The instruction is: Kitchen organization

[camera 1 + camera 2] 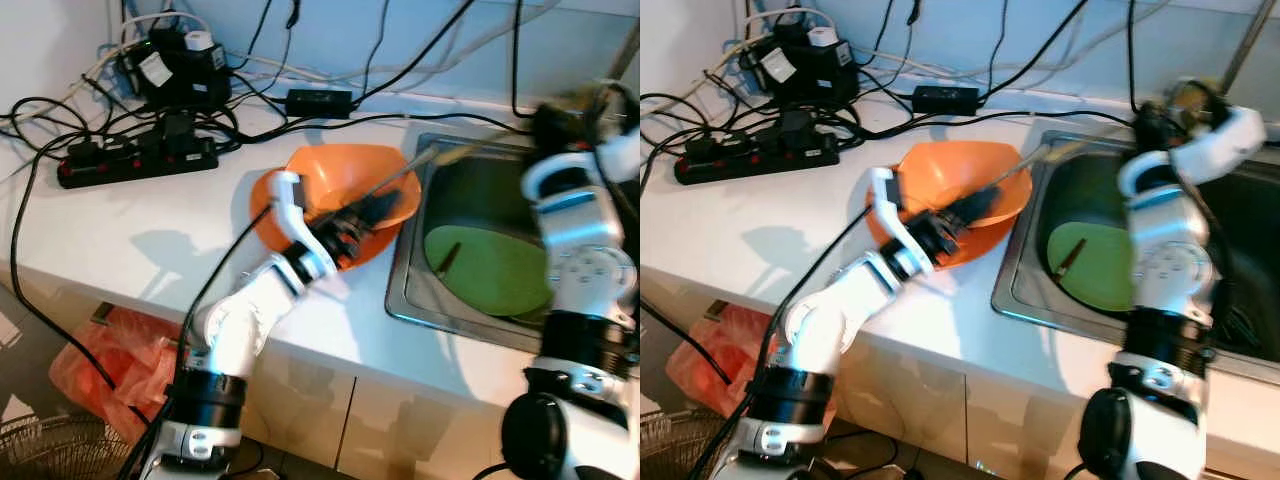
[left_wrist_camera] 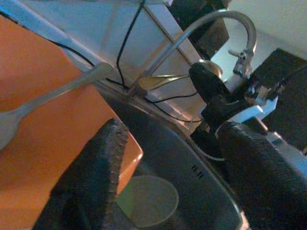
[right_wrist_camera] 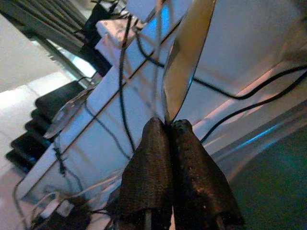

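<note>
The orange bowl [image 1: 340, 195] sits on the bench [image 1: 120, 240], touching the sink [image 1: 470, 300] rim. The left claw [image 1: 365, 212], fingers spread, reaches inside the bowl. A spoon [image 2: 53, 96] lies across the bowl, its long axis running from the bowl toward the sink. The right claw [image 3: 168, 139], above the sink's far edge, is clenched on what appears to be a metal utensil [image 3: 184, 57].

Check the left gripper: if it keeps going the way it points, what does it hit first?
Probably the sink. The left gripper sits open at the orange bowl rim, pointing over the basin toward the green plate and right arm. Depth unclear.
</note>
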